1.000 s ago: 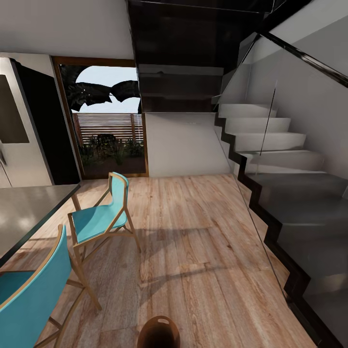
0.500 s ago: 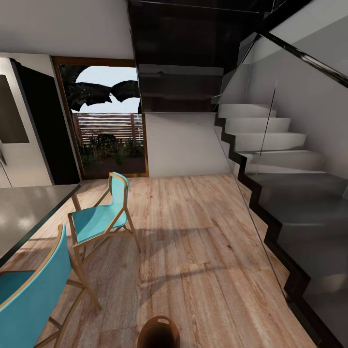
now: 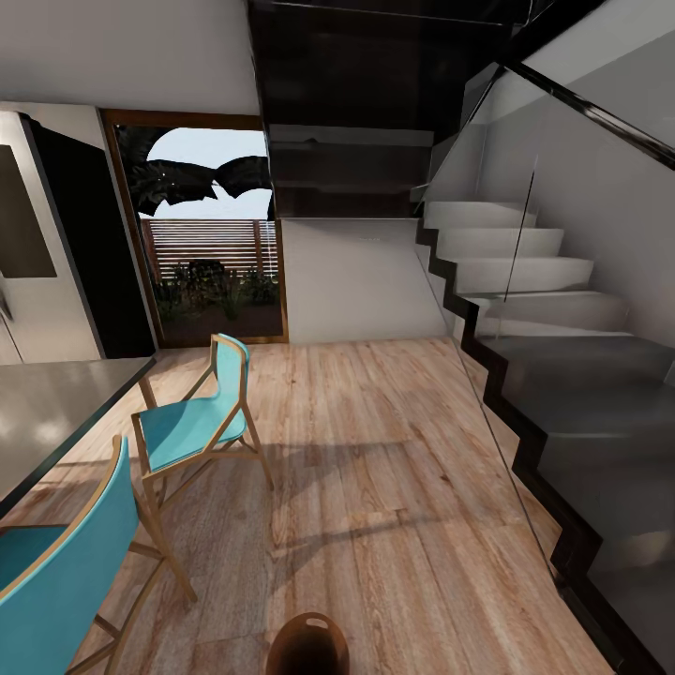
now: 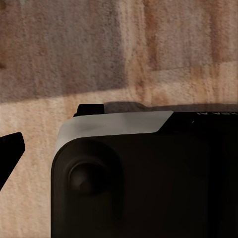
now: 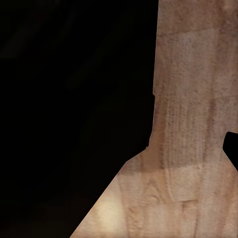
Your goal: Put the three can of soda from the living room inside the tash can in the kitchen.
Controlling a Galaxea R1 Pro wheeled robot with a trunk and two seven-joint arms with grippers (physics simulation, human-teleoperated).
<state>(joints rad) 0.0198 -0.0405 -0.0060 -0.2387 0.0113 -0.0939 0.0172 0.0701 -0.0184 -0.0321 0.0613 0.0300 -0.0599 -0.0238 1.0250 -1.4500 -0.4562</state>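
Observation:
The tash can (image 3: 307,645), a round brown bin with a slot handle near its rim, stands on the wood floor at the bottom centre of the head view, cut off by the frame edge. The cans of soda are out of view. In the left wrist view one dark fingertip (image 4: 10,151) shows at the picture's edge over the floor, beside the robot's dark and white body (image 4: 144,173). In the right wrist view another dark fingertip (image 5: 232,148) sits at the edge, with bare floor beside it and a large black shape across the rest. Nothing lies between the fingers.
A stainless fridge (image 3: 28,262) stands at far left in the kitchen. A grey tabletop (image 3: 47,412) and two teal chairs (image 3: 192,422) (image 3: 56,572) fill the left. A staircase with a glass rail (image 3: 562,375) runs along the right. Open wood floor (image 3: 375,487) lies between, leading to a glass door (image 3: 211,253).

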